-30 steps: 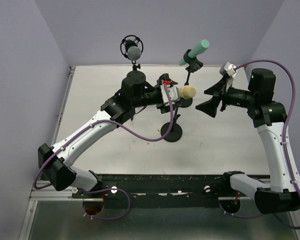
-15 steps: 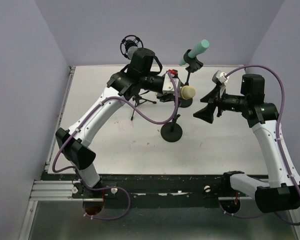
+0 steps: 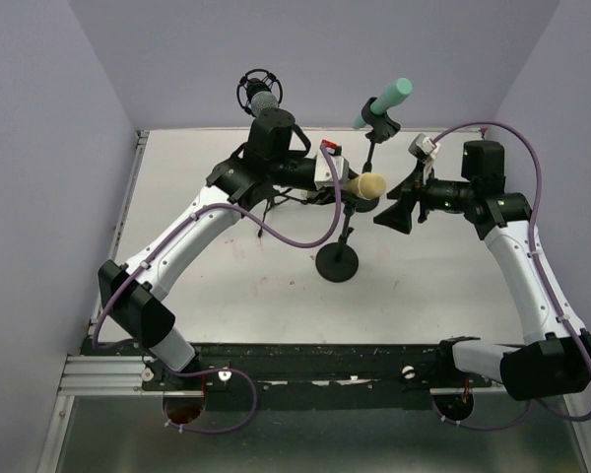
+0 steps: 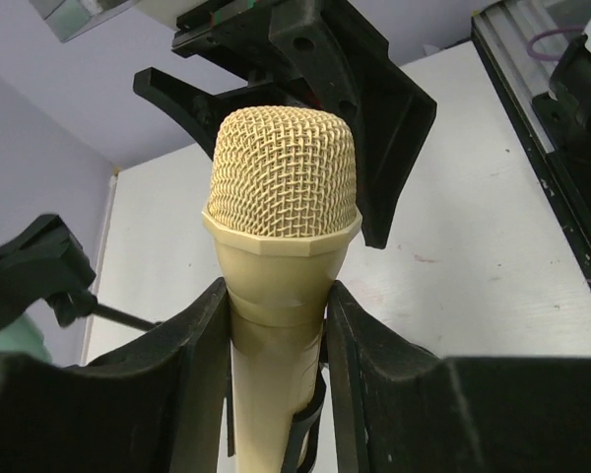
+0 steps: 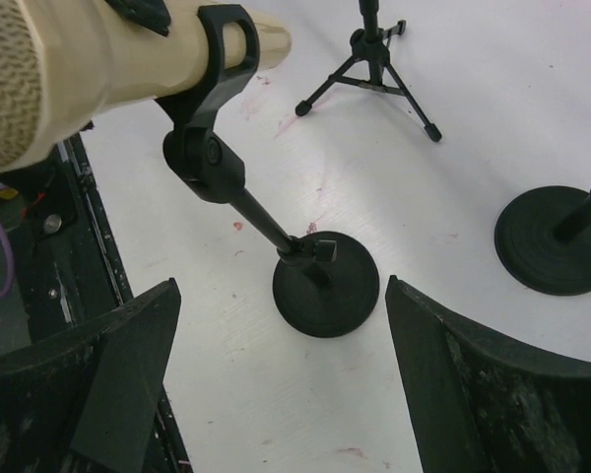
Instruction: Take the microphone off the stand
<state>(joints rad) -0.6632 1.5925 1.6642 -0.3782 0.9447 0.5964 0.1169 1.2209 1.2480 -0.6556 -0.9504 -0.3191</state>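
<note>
A cream microphone [image 3: 369,183] with a mesh head sits in the black clip [image 5: 212,59] of a stand with a round black base [image 3: 338,262]. My left gripper [image 3: 340,185] is shut on the microphone's body just below the head, and both fingers press its sides in the left wrist view [image 4: 278,296]. The microphone [image 4: 284,187] is still in the clip. My right gripper [image 3: 392,212] is open and empty, just right of the head. The right wrist view shows its gripper [image 5: 281,286] above the stand base [image 5: 325,286], with the microphone [image 5: 79,59] at upper left.
A teal microphone [image 3: 384,101] on a second round-base stand [image 5: 557,241] is at the back. A grey microphone in a black shock mount [image 3: 261,97] stands on a tripod [image 5: 369,59] at back left. A black rail [image 3: 315,360] runs along the near edge.
</note>
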